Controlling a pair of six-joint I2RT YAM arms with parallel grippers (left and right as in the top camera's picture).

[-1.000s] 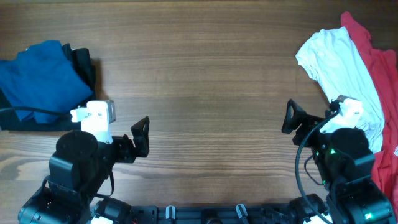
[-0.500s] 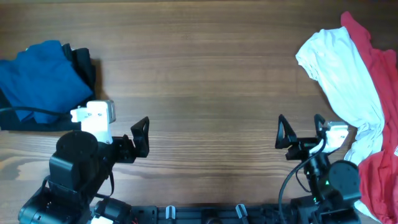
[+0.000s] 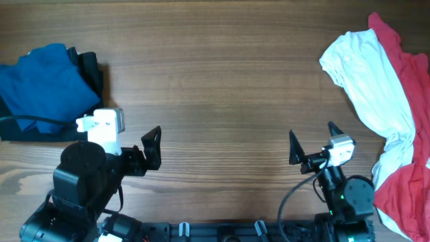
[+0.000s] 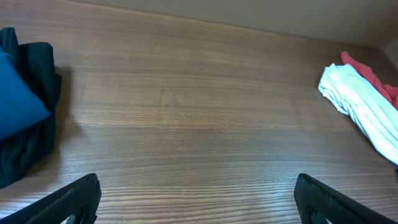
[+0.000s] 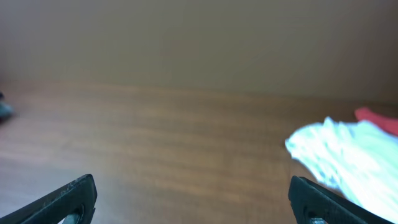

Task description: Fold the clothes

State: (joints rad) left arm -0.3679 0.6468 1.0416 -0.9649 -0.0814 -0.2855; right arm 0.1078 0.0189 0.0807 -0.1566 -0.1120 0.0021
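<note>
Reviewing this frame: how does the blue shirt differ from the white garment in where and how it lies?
The blue shirt sits at the far left of the overhead view, the white garment at the far right. The blue shirt is folded into a compact bundle, while the white garment is strung out in a long strip. The blue shirt lies on a black garment; the white garment overlaps a red garment. Only the white garment is crumpled and not yet folded.

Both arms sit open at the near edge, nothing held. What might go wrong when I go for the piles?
The white garment lies over the red garment, so a pinch there may lift both. The blue shirt sits folded on a black garment; the left fingers may catch both layers. The red garment also trails close beside the right arm, which might drag it when reaching out.
</note>
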